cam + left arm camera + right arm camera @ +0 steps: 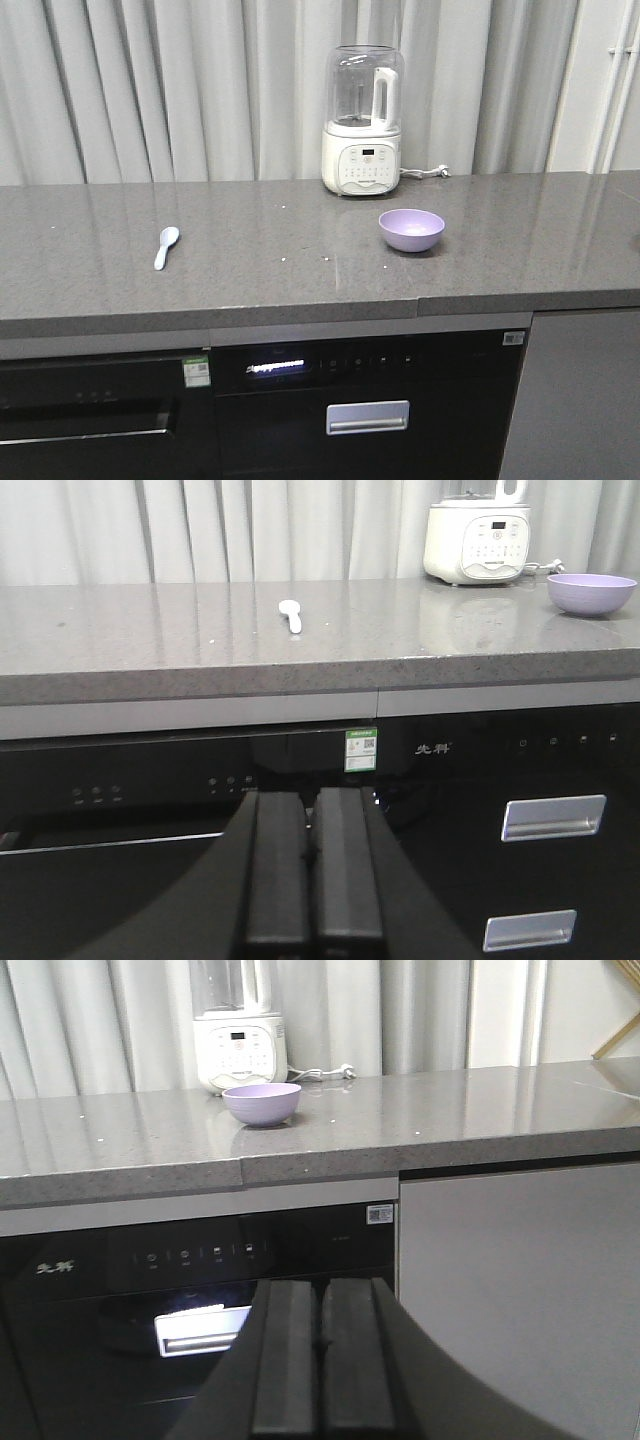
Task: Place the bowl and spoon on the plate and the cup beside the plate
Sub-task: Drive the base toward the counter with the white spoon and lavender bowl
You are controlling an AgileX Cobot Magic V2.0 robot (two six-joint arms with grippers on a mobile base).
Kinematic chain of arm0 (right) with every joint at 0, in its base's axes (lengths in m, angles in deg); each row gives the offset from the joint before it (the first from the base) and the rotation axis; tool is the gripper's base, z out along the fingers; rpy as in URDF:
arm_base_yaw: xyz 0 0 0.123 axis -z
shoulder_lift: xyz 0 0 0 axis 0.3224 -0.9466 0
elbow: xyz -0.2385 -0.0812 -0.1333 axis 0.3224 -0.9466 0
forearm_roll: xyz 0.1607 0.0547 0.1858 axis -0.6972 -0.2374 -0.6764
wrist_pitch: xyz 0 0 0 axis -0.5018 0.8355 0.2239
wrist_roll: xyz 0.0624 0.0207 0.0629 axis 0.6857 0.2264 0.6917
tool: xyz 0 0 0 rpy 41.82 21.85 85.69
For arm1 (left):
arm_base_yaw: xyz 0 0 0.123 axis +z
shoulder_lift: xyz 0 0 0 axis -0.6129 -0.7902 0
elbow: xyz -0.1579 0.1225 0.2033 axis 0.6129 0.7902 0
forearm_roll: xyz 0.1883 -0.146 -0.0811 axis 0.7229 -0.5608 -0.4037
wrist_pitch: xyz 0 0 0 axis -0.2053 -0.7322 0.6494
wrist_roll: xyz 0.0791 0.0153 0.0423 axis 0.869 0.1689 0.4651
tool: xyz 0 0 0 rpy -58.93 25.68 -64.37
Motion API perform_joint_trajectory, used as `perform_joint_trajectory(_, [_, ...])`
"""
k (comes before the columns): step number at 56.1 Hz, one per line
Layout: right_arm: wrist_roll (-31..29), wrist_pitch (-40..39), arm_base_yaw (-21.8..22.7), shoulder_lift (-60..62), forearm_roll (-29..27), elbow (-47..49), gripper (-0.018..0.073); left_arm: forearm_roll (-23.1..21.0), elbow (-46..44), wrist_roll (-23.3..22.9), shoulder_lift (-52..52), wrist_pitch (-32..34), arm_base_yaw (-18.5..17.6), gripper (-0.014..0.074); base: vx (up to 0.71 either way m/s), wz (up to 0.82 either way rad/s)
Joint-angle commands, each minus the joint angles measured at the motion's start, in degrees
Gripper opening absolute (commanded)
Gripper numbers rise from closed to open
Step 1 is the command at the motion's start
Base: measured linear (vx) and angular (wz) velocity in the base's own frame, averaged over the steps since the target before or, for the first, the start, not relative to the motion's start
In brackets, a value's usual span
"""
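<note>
Clenched and empty: left pincer (311, 812), right pincer (320, 1296), low in front of desk (260, 262).
Bowl (411, 229) right of centre, spoon (166, 246) at frame left on desk, well apart; blender (363, 120) behind bowl.

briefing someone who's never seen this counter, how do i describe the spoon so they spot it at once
On the long grey countertop, find the white blender at the back, with the purple bowl in front of it. The spoon lies alone, far to their left in the front view. It is the only small, pale, elongated thing.
</note>
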Motion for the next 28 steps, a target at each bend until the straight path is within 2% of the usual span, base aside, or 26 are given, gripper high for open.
perform_joint_trajectory(1, [-0.12,-4.77,0.37,0.23,0.56,-0.15,-0.0013,-0.13,-1.54,-0.16,0.39,4.79,0.00,-0.0006,0.26,-0.13])
perform_joint_trajectory(15, [-0.12,-4.77,0.37,0.23,0.56,-0.15,-0.0013,-0.13,-1.54,-0.16,0.39,4.79,0.00,-0.0006,0.30,-0.12])
perform_joint_trajectory(28, [-0.12,-4.77,0.37,0.23,0.56,-0.15,-0.0013,-0.13,-1.54,-0.16,0.39,4.79,0.00,-0.0006,0.38,0.07])
